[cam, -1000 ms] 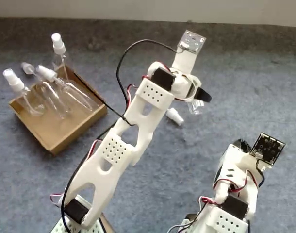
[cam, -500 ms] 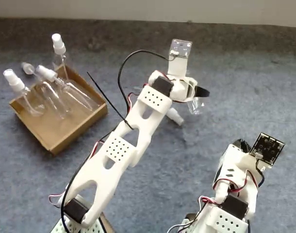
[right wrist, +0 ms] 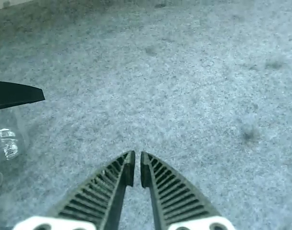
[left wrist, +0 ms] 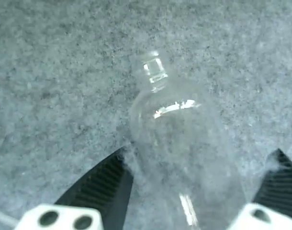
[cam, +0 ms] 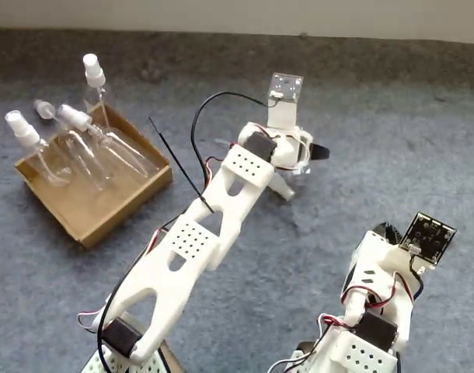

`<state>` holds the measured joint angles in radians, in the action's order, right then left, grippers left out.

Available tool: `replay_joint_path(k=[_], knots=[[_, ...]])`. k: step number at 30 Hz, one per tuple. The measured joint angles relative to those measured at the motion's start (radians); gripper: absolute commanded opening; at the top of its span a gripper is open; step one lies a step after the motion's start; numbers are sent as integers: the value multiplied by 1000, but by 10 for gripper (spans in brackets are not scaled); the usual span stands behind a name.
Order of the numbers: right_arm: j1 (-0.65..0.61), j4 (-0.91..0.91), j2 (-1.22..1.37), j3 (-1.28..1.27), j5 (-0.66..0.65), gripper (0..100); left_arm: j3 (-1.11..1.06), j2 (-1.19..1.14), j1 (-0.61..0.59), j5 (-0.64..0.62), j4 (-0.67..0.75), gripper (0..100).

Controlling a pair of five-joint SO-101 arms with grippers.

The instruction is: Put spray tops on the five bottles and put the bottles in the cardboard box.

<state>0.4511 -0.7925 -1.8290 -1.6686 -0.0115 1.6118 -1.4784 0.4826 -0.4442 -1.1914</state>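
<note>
A clear bottle (left wrist: 179, 129) with a bare neck and no spray top lies on its side between the jaws of my left gripper (left wrist: 198, 153), which is open around it. My left gripper (cam: 305, 155) is at the middle of the carpet, one black fingertip (cam: 318, 151) showing. A loose white spray top (cam: 280, 186) lies just beside it, partly under the arm. The cardboard box (cam: 124, 206) at the left holds several bottles with spray tops (cam: 92, 70). My right gripper (right wrist: 137, 167) is shut and empty above bare carpet. Its view also catches the bottle's neck (right wrist: 6, 143).
Grey carpet covers the whole work area. My right arm (cam: 385, 287) is folded back at the near right corner. A black cable (cam: 175, 159) loops off the left arm between the box and the bottle. Open carpet lies to the far right.
My left gripper has swung a little toward the box side and come down over the bottle, which now sits between its jaws. The right arm has not moved.
</note>
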Motion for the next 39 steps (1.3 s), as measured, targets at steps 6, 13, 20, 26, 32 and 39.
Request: replay_joint_path(k=[6, 13, 20, 26, 32, 39], knots=[[0, 0, 0, 0, 0, 19, 0, 0, 0, -3, 2, 95], [0, 0, 0, 0, 0, 19, 8, 9, 0, -6, -3, 109], [-57, 6, 0, 0, 0, 19, 6, 212, -2, 8, -227, 109], [-242, 101, 0, 0, 0, 19, 6, 420, -2, 304, -489, 107], [-379, 206, 0, 0, 0, 19, 6, 563, -69, 511, -557, 106], [-471, 324, 0, 0, 0, 19, 8, 710, -140, 545, -563, 105]])
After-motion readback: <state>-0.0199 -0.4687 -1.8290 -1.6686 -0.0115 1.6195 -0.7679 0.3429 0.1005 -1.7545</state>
